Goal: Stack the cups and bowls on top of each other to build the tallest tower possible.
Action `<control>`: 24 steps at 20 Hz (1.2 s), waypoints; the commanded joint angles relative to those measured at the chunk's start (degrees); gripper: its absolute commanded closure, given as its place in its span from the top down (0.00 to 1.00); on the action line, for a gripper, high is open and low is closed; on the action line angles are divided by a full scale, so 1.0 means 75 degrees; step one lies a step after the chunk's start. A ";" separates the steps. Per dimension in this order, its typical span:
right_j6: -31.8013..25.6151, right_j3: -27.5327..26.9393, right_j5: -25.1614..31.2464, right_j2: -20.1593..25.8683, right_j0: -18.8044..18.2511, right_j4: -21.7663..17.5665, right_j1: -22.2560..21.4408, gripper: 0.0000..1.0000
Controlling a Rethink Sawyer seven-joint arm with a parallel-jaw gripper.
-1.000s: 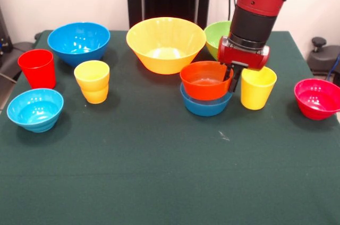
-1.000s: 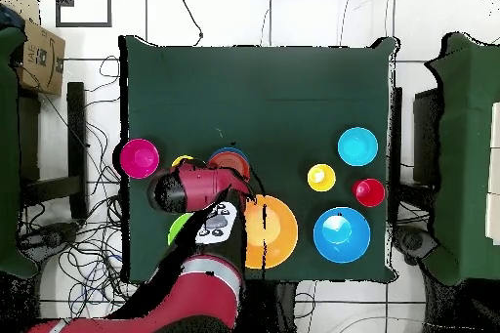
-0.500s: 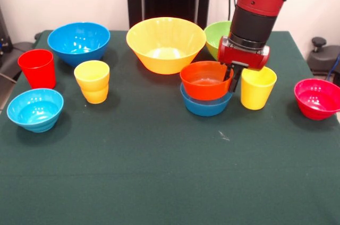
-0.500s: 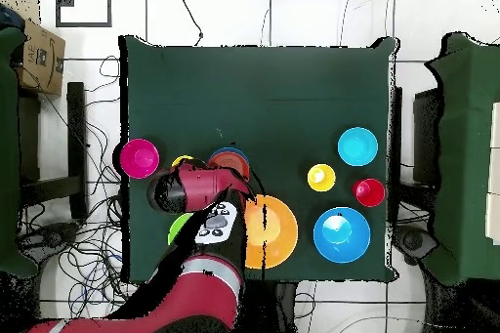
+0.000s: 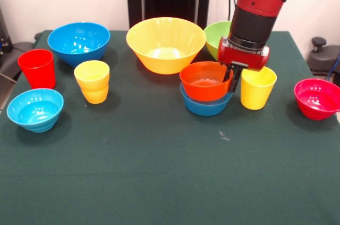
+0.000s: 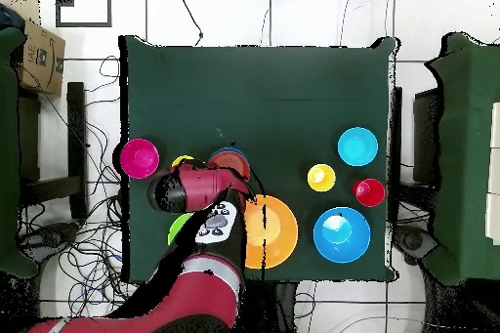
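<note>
Green tablecloth (image 5: pixel 159 182), cardboard box (image 6: pixel 39 56) off to the side, cables (image 6: pixel 88 124) on floor.

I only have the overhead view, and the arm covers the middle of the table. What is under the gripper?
Observer: An orange bowl nested in a small blue bowl. The gripper is at the orange bowl's rim.
Operator: The yellow circle near the red cup, is that one cup?
Observer: Yes, one yellow cup with a stepped side.
Operator: Anything beside the gripper?
Observer: A single yellow cup, upright, next to the two bowls.
</note>
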 commanded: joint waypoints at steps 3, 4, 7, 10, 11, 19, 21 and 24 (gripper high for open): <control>0.0970 -0.0194 0.0083 0.0626 -0.0002 0.0186 0.0501 0.00; 0.0969 -0.0192 0.0087 0.0632 -0.0006 0.0188 0.0500 0.00; 0.0978 -0.0190 0.0091 0.0630 -0.0001 0.0195 0.0500 0.00; 0.0969 -0.0208 0.0085 0.0641 -0.0016 0.0194 0.0512 1.00; 0.0976 -0.0209 0.0072 0.0642 -0.0020 0.0197 0.0516 1.00; 0.0990 -0.0212 -0.0001 0.0688 -0.0059 0.0210 0.0541 1.00; 0.1024 -0.0179 -0.0026 0.0707 -0.0073 0.0232 0.0547 1.00; 0.0989 -0.0257 -0.0158 0.0646 -0.0042 0.0167 0.0613 1.00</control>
